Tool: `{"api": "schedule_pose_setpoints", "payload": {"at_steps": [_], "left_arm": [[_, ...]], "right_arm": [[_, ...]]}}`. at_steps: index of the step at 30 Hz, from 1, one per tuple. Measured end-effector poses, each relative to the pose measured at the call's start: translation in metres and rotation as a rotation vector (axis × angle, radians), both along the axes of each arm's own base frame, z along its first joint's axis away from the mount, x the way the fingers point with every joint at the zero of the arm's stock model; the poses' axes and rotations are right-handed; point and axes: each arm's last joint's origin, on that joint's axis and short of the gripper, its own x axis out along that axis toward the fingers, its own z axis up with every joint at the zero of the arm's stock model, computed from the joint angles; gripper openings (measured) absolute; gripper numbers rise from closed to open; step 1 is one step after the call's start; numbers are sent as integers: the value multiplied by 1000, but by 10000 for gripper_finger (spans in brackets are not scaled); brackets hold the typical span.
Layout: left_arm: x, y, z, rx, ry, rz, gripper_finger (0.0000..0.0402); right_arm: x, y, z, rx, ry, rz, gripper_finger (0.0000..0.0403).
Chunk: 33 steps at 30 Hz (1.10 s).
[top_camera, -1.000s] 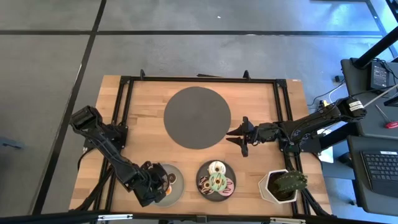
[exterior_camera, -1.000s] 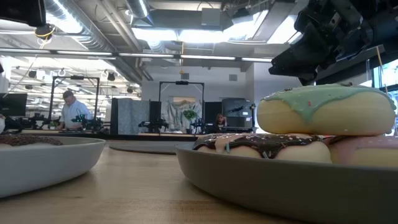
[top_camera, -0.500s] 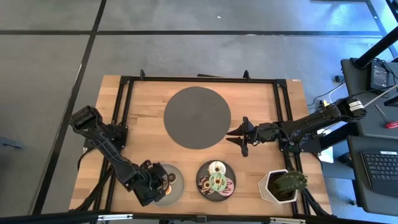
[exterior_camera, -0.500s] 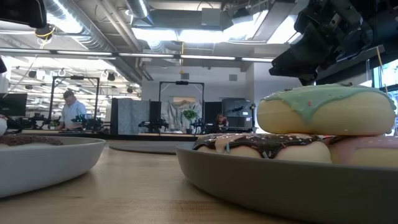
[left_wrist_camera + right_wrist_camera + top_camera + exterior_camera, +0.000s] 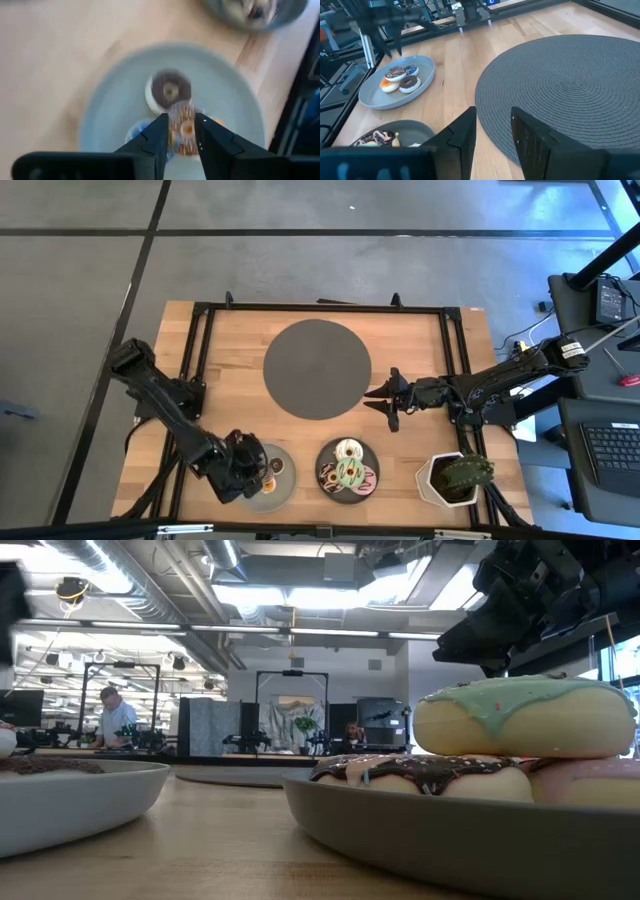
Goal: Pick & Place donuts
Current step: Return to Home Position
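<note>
**A:** What is changing along the near edge?

**B:** The left gripper point(image 5: 182, 120) is drawing back a little from the gray plate point(image 5: 110, 115). Compared with a second ago, its arm's elbow is swinging out toward the table's left edge. Its fingers are standing moderately apart, and they are carrying nothing.

**A:** So the donuts are staying behind?

**B:** Yes; the small donuts point(image 5: 170, 90) are lying clustered inside the gray plate: a brown one, a sprinkled one, a blue one and an orange one; none is travelling with the gripper.

**A:** And beside that plate?

**B:** The dark gray plate point(image 5: 450, 840) is sitting just to its right, carrying the big donuts point(image 5: 348, 463). A green-iced one is resting on top of a chocolate-sprinkled one and a pink one; nothing there is shifting. A potted plant point(image 5: 458, 477) is standing farther right along the same edge.

**A:** Farther in?

**B:** The right gripper point(image 5: 370, 400) is waiting mid-table, just beside the right edge of the round mat point(image 5: 317, 368). Its fingers are spread and holding nothing, and it is sitting exactly where it was.

**A:** What is that telling you about the job?

**B:** I am reading the sorting as finished; no donut is showing outside the two plates. The left arm appears to be retreating toward rest, so all that seems left is folding it back without clipping the plate's rim.
</note>
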Motion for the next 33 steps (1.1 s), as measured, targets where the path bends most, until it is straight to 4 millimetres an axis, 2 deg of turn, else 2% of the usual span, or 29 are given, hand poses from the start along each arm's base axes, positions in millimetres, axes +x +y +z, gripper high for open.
{"api": "schedule_pose_setpoints", "payload": {"at_steps": [3, 6, 10, 11, 14, 17, 21, 25, 29, 33], "left_arm": [[-1, 13, 21, 81, -106, 6, 98], [-2, 30, 45, 261, -237, -36, 102], [-9, 59, 81, 759, -285, -243, 101], [-11, 65, 90, 839, -299, -249, 100], [-15, 80, 112, 876, -384, -102, 98], [-19, 97, 121, 800, -385, -117, 98], [-17, 113, 127, 612, -387, -227, 98], [-8, 130, 124, 572, -423, -244, 98], [-5, 148, 91, 490, -552, -262, 97], [-20, 170, 62, 353, -765, -294, 99]], "right_arm": [[0, 0, 0, 1, 3, -1, 124], [-2, 0, 0, -11, 14, 3, 124], [-2, -1, 9, -77, -23, 27, 124], [-3, -1, 14, -80, -43, 32, 124], [-8, 0, 22, -73, -83, 111, 124], [-19, 0, 26, -90, -113, 169, 124], [-40, -7, 23, -92, -149, 144, 124], [-59, -16, 16, -87, -200, 106, 124], [-72, -22, 2, -61, -194, 77, 124], [-80, -25, -8, -56, -204, 57, 124]]}}
